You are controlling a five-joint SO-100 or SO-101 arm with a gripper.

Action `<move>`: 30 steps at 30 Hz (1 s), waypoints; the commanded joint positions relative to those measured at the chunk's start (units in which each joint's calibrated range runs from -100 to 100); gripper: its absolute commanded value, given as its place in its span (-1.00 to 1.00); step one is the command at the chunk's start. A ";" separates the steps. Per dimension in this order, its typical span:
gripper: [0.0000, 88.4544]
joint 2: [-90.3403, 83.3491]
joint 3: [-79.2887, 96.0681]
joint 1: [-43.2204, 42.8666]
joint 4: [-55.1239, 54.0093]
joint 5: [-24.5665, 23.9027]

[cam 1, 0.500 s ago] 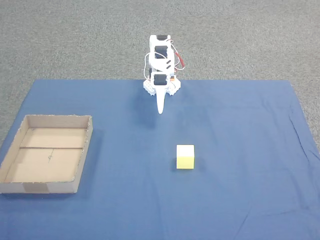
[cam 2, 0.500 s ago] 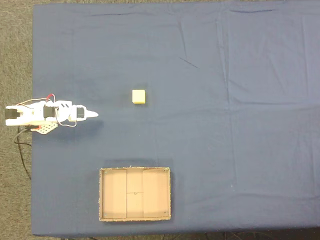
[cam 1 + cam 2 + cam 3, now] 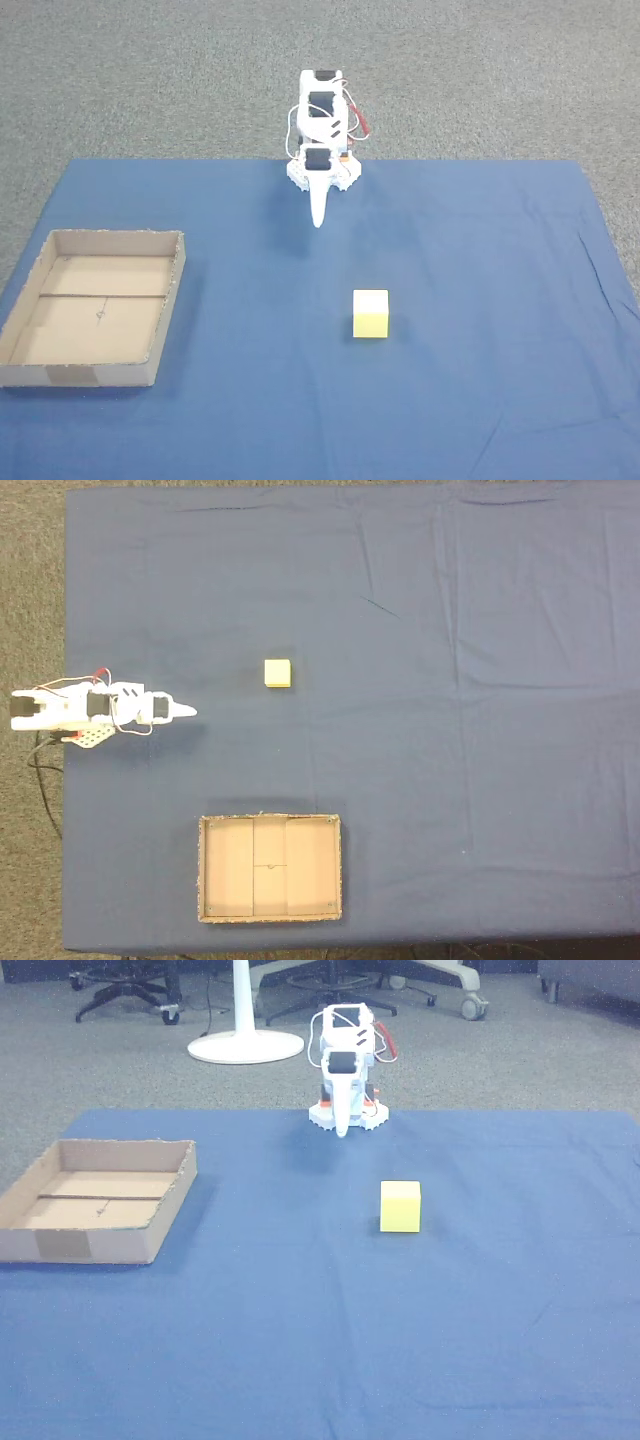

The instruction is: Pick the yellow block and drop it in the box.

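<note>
While the arm sits folded at its base on one edge of the blue cloth (image 3: 480, 230), nothing of the task looks started: the end effector (image 3: 319, 216) hangs tip-down near that edge, its fingers drawn together to a single point, nothing held, likely just a parked pose. Same in a fixed view from above, end effector (image 3: 185, 711) pointing in toward the cloth's middle. The cloth covers what carries everything; whether that is a tabletop or the carpeted floor I cannot tell. The yellow block (image 3: 371, 314) sits alone on bare cloth, well apart from the arm and toward the cloth's middle, square to the edges, so probably placed for a clean top-down grab with free space on all sides. It shows as a small pale-yellow cube, matte, plain faces, top lit paler than the front; also seen at yellow block (image 3: 277, 673) and yellow block (image 3: 400, 1207). The box (image 3: 165, 305) lies well apart from the block, near the cloth edge at left in this fixed view, open side up and empty: shallow brown cardboard, low walls, seam line across the floor, tape patch on the near wall. In the view from above the box (image 3: 270, 918) sits close to the bottom edge. Judgement: reach for the block is the next step.
</note>
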 commanded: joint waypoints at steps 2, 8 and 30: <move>-1.00 14.75 -27.71 -1.05 10.01 -2.00; -0.64 60.59 -92.24 -4.98 38.45 -14.31; 0.09 118.76 -117.85 -11.82 23.74 -1.95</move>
